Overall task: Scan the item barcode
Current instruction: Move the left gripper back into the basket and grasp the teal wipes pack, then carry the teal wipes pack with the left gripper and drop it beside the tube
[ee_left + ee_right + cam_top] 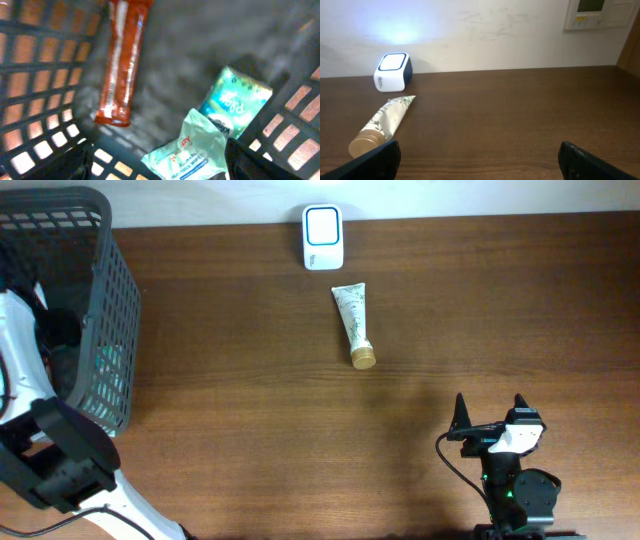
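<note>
Over on the left, the left gripper [157,152] hung down inside the dark mesh basket [112,300], and its fingers [250,160] stood wide apart at the bottom corners of the wrist view, released, with nothing clamped between them. Below it on the basket floor lay a crumpled white-and-green pouch [187,150], partly over a teal wipes pack [235,100] that sat against the mesh wall. A long red packet [120,60] lay further off, lengthways, touching neither of the other two.

Out on the brown table [220,440], the tube [353,323] lay flat near the far edge, just in front of the white scanner [322,237] with a strip of bare wood between them. Its crimped end pointed at the scanner and its tan cap pointed back toward the arms (a little skewed, cap end slightly to the right in the overhead view). No barcode could be made out on it from any camera. The scanner sat at the table's far edge against the pale wall, blue-rimmed window facing up.

And the right gripper [490,410]? It sat well back at the near side of the table, well apart from the tube, facing the tube and scanner. Its jaws were spread fully, both dark fingers [600,162] at the lower corners of its own camera, holding nothing at all.
</note>
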